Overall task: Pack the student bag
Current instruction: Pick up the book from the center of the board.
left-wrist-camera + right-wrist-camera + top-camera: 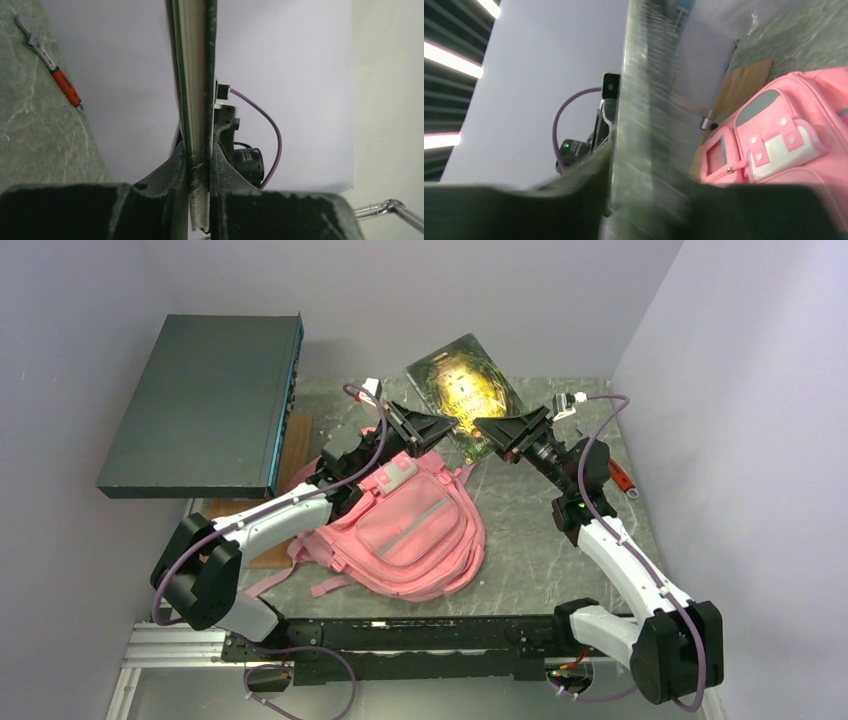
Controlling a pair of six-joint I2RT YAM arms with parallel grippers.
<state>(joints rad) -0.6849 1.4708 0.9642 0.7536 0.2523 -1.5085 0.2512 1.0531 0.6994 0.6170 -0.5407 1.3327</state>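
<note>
Blurred book [644,100] stands, seemingly within the tool [644,212], beside the student bag [789,145].

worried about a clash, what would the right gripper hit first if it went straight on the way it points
The book, which sits between its fingers; just past it, probably the left gripper facing it, though depth is unclear.
</note>
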